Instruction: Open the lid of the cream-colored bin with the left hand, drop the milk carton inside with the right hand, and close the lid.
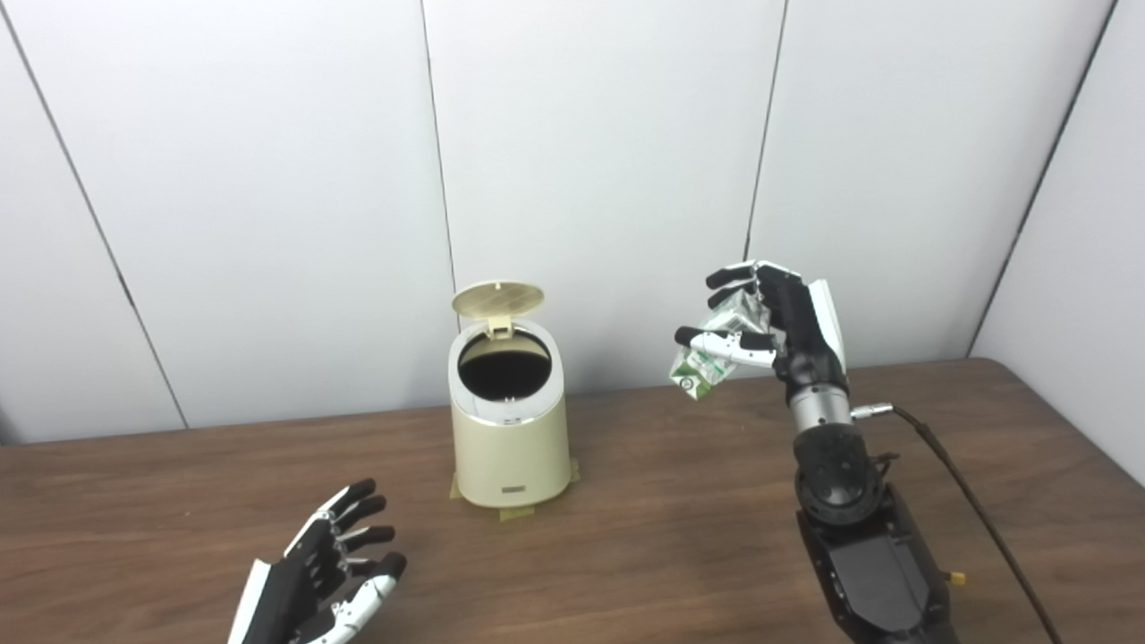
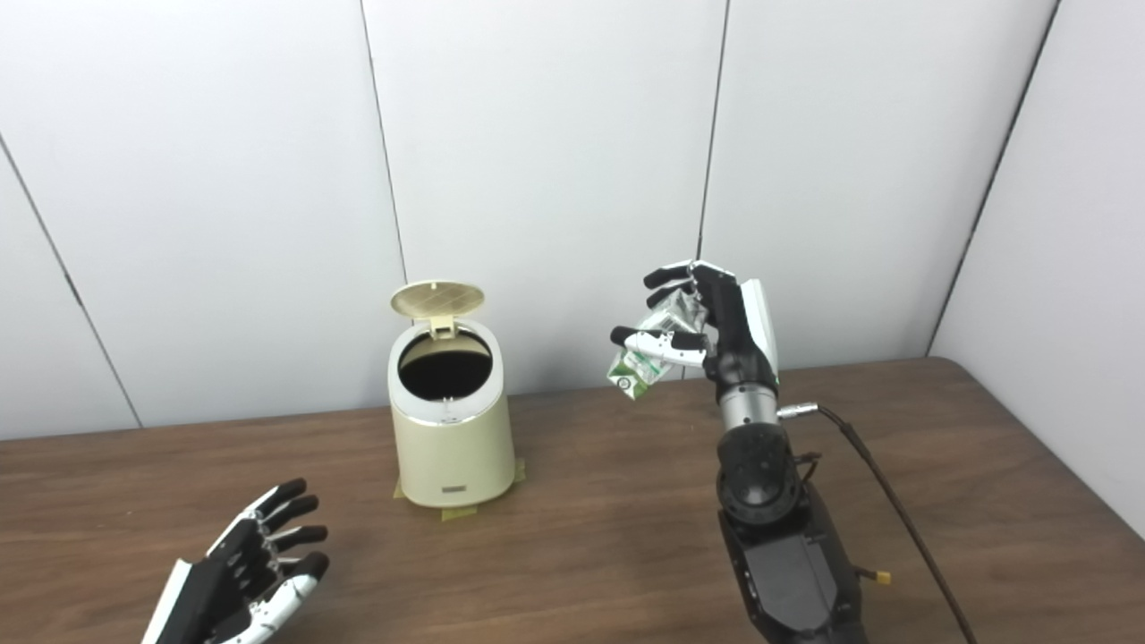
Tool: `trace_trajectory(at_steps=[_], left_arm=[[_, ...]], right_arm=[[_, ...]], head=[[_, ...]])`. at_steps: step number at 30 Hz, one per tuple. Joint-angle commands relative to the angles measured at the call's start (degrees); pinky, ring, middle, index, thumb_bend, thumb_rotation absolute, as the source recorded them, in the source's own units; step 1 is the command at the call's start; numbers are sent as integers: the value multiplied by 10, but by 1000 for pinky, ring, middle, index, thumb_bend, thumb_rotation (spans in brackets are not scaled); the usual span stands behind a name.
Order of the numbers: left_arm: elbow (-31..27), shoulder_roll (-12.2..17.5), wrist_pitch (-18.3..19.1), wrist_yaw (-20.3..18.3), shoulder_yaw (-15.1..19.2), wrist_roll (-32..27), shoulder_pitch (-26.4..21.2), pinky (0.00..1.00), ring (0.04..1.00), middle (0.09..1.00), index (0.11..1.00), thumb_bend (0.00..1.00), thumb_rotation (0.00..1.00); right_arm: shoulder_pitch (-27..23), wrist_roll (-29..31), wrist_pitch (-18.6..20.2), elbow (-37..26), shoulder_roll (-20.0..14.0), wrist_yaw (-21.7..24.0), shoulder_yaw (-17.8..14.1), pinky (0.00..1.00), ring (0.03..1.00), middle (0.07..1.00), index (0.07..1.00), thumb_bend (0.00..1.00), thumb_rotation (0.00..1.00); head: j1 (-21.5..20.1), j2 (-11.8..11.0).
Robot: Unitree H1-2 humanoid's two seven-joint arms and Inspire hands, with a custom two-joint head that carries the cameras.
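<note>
The cream-colored bin (image 1: pixel 510 438) stands on the brown table, taped down at its base. Its round lid (image 1: pixel 498 300) is tipped up at the back, and the dark opening (image 1: pixel 504 367) shows. My right hand (image 1: pixel 769 326) is raised to the right of the bin, above the table, and is shut on a crumpled green and white milk carton (image 1: pixel 711 353). The carton hangs well to the right of the opening, apart from the bin. My left hand (image 1: pixel 326 572) is open and empty, low near the table's front left, away from the bin.
A black cable (image 1: pixel 975 510) runs from my right wrist across the table toward the front right. White wall panels stand close behind the table's far edge. The table's right edge (image 1: pixel 1064 420) slants toward the front.
</note>
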Motion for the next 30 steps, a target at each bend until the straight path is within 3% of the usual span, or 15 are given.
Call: trace_trajectory(at_steps=[1, 5, 11, 19, 30], left_arm=[[-7, -5, -23, 9, -3, 10, -25, 582, 741, 831, 862, 568, 220], [-9, -13, -20, 14, -4, 11, -26, 585, 746, 836, 864, 565, 223], [-14, -19, -19, 23, -7, 31, -28, 583, 739, 833, 863, 589, 271], [-15, -28, -16, 31, -12, 36, -30, 574, 731, 825, 856, 613, 260], [-25, -40, -11, 34, -18, 40, -27, 582, 734, 831, 856, 619, 277]], right_arm=[[-50, 1, -11, -34, 11, 4, 10, 335, 393, 496, 534, 514, 0], [-60, -5, 11, -47, 32, 14, 26, 300, 373, 485, 547, 511, 0], [-69, -17, 11, -45, 52, 22, 47, 306, 377, 485, 543, 512, 0], [-69, -17, 20, -59, 80, 30, 64, 301, 372, 490, 549, 510, 0], [-69, -3, -10, -39, 90, 43, 79, 306, 383, 498, 542, 511, 0]], head=[[1, 0], [8, -1], [16, 4], [28, 3], [44, 9]])
